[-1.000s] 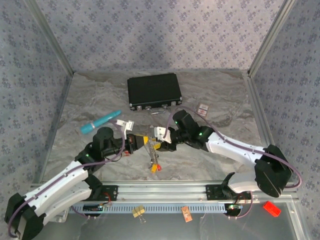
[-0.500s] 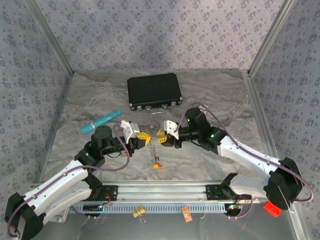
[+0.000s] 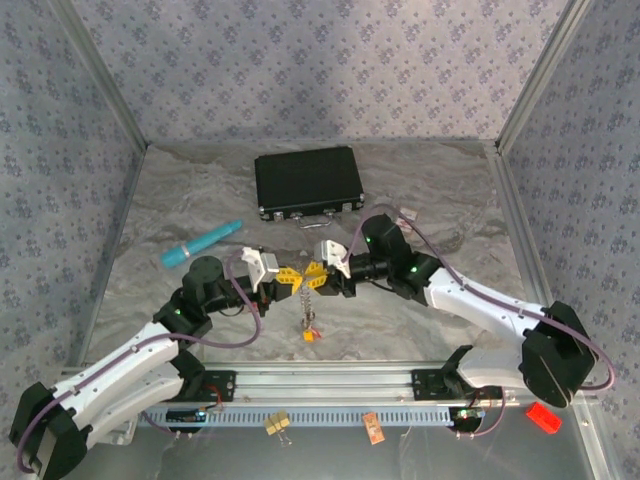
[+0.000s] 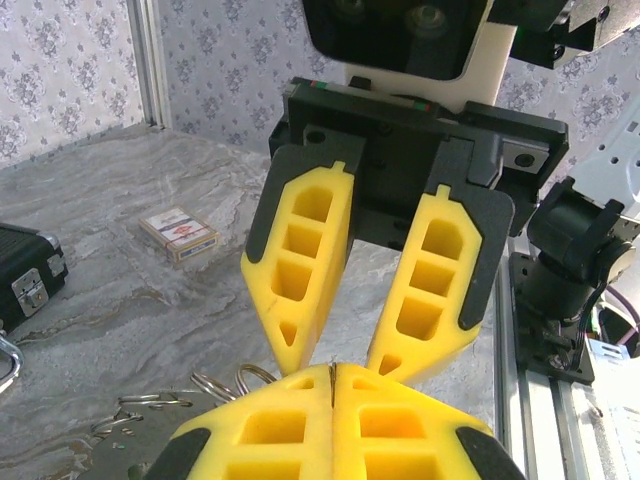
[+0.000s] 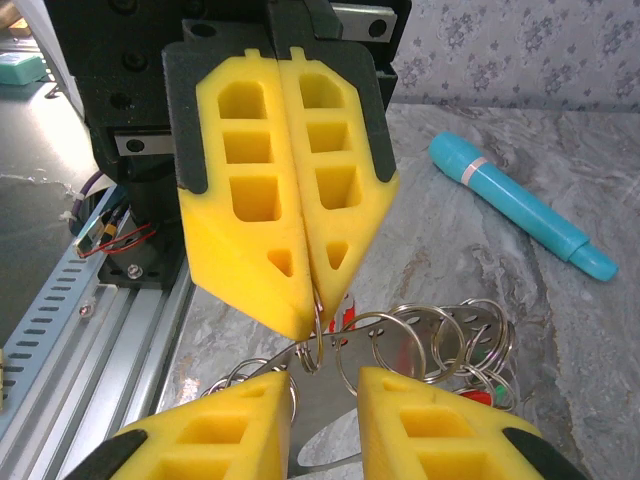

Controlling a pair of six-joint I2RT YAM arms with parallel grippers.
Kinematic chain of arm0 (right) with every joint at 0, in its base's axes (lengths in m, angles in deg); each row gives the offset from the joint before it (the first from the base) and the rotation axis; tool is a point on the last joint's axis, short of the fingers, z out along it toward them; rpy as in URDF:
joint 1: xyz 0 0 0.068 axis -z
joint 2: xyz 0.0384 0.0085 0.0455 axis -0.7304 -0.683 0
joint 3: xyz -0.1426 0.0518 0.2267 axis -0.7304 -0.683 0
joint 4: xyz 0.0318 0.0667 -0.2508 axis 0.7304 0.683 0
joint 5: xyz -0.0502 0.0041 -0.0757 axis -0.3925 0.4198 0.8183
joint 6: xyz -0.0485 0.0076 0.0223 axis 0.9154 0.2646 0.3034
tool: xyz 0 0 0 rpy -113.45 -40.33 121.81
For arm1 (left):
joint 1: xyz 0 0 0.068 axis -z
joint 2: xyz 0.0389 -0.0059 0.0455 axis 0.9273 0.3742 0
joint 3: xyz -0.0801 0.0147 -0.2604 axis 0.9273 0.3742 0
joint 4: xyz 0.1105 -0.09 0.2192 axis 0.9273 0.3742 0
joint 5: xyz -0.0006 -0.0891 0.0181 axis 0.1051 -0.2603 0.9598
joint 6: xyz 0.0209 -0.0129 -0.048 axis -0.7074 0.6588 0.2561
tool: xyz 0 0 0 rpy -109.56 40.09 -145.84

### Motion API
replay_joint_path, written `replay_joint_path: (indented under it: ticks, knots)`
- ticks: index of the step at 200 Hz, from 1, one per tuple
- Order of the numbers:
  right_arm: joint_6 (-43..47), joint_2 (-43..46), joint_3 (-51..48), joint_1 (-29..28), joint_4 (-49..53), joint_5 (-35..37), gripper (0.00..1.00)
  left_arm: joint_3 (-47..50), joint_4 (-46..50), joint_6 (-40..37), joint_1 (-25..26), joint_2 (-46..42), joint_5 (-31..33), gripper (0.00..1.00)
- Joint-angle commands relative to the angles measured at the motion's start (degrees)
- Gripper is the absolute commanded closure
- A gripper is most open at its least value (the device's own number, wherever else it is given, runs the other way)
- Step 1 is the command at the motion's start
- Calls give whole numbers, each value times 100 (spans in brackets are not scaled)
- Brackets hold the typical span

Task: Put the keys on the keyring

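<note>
The keyring (image 5: 400,340) is a flat grey metal loop with holes, carrying several split rings, and it hangs just above the marble. My left gripper (image 5: 312,318) is shut on one small split ring linked to it; a metal sliver shows between its own tips (image 4: 333,372). My right gripper (image 5: 325,405) is open, its fingers on either side of that ring and in front of the loop, tips almost touching the left ones (image 3: 317,277). Keys dangle below the two grippers, an orange one (image 3: 310,335) lowest, with red and green heads (image 5: 480,395) behind the rings.
A black case (image 3: 307,182) sits at the back and a teal pen (image 3: 200,245) lies to the left. A small red-and-white card (image 4: 178,232) lies right of the case. On the front rail are a yellow binder clip (image 3: 277,424) and a small card (image 3: 373,428).
The grippers drew apart, then the right one came back left until its tips met the left one's. Its jaws narrowed. The bunch of keys shifted slightly under the grippers.
</note>
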Motion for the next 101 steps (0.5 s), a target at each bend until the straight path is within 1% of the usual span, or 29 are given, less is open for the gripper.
replay_joint_path:
  ticks: [1,51,69,86,101]
  knots:
    - [-106,-98,93,-51,-132,-203,77,77,-471,7,38,-91,-148,100]
    - [-189,-239,150,-86,-314,-317,82,116,-537,27,53,-100,-130,100]
    - [-208,-285,183,-96,-351,-340,88,131,-603,38,69,-92,-108,100]
    - [-226,-326,194,-97,-394,-362,100,137,-660,77,66,-75,-78,100]
    - [-212,-338,220,-80,-371,-364,100,117,-569,99,75,-78,119,100]
